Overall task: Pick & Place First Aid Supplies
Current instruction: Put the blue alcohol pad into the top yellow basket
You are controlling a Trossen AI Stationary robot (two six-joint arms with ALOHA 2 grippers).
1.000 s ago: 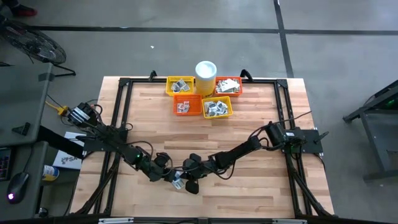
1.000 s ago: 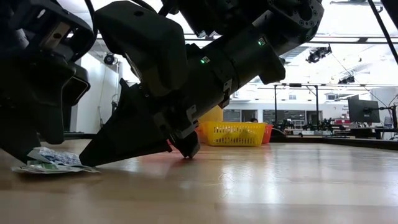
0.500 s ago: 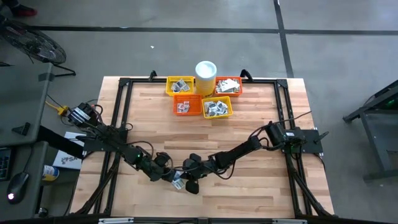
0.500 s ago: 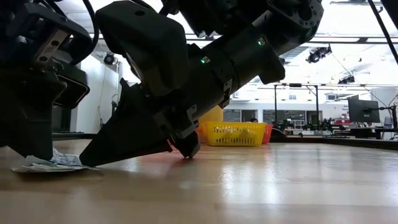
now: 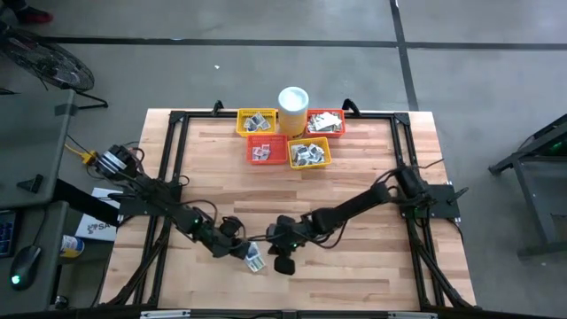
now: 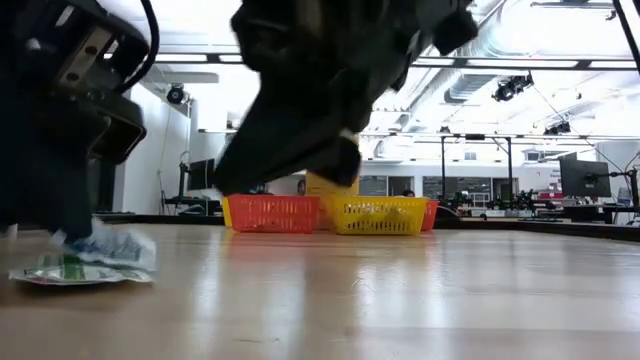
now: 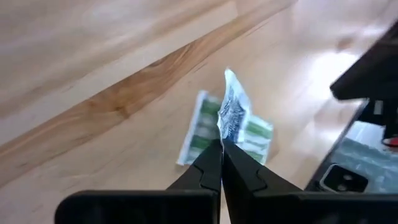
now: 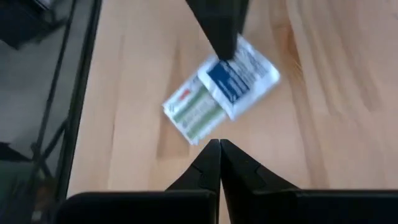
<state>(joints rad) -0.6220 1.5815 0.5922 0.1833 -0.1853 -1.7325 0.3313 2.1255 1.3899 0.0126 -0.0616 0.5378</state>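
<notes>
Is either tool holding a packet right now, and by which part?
The left tool is shut on the edge of a blue-printed sachet, lifting it over a green-printed packet lying flat. The right tool is shut and empty.

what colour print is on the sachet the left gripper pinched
Blue print on white sachet, clearest in the right wrist view.

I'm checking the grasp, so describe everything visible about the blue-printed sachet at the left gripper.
The blue-printed sachet is a small, flat white packet with a dark blue printed panel, looking like thin crinkly foil or paper. The left gripper is shut on one edge of it, so it stands tilted up off the wooden table near the front edge. It overlaps a green-printed sachet lying flat beneath it. The right gripper, shut, hovers close by without touching it.
</notes>
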